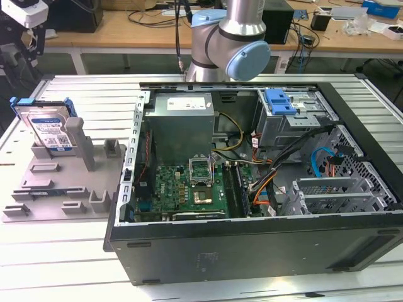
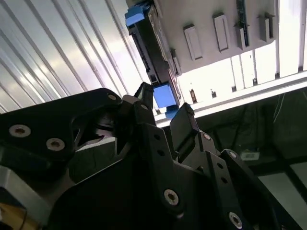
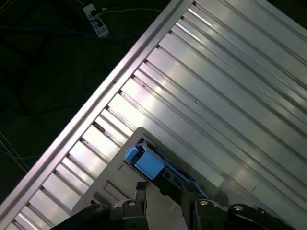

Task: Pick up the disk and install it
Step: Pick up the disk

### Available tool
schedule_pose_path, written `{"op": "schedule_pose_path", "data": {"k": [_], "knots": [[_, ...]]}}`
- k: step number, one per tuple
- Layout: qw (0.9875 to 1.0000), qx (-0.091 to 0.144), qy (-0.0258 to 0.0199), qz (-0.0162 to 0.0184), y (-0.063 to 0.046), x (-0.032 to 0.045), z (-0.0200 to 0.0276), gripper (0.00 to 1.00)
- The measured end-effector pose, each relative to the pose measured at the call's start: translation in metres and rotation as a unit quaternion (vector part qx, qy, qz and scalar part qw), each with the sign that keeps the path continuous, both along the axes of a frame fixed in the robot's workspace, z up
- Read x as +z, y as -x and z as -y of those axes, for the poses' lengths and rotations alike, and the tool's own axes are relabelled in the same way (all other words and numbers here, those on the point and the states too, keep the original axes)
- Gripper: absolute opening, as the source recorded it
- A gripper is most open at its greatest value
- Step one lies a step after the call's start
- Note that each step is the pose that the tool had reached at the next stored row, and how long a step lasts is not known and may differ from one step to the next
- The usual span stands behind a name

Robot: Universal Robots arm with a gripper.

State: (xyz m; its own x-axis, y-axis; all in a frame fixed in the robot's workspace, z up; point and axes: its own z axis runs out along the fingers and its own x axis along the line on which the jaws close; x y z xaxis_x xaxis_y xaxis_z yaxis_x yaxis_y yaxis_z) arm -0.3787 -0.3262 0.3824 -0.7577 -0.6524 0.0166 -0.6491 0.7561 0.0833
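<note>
Silver rectangular disk (image 1: 49,129) in a blue carrier frame stands edge-up in a grey slotted holder (image 1: 56,182), graspable just ahead of the black gripper (image 2: 163,109), partly open and empty.

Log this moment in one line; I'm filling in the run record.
stage: before pick | hand: open, empty, not yet lined up with disk | disk: standing in grey holder, ungrasped | computer case: open

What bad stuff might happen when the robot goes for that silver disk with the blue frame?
The silver, blue-framed disk leans on edge in the grey plastic holder; the open black gripper might nudge it crooked instead of gripping squarely. Inside the open black computer case, loose orange and black cables might snag it.
</note>
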Motion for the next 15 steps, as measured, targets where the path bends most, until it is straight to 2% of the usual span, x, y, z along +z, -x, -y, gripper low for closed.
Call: {"op": "schedule_pose_path", "data": {"k": [2, 4, 8, 10, 11, 13, 14, 15], "knots": [[0.9998, 0.020, 0.0000, 0.0000, 0.0000, 0.0000, 0.0000, 0.42], [0.9982, 0.060, 0.0004, 0.0000, 0.0000, -0.0001, 0.0000, 0.42], [0.9947, 0.103, 0.0014, -0.0001, 0.0000, -0.0003, 0.0000, 0.42], [0.9909, 0.135, 0.0022, -0.0001, 0.0000, -0.0004, 0.0000, 0.42], [0.9883, 0.153, 0.0026, -0.0002, 0.0000, -0.0005, 0.0000, 0.42], [0.9850, 0.173, 0.0028, -0.0001, 0.0000, -0.0008, 0.0000, 0.42], [0.9828, 0.185, 0.0029, -0.0001, 0.0000, -0.0009, 0.0000, 0.42], [0.9811, 0.194, 0.0030, -0.0001, 0.0000, -0.0009, 0.0000, 0.42]]}}
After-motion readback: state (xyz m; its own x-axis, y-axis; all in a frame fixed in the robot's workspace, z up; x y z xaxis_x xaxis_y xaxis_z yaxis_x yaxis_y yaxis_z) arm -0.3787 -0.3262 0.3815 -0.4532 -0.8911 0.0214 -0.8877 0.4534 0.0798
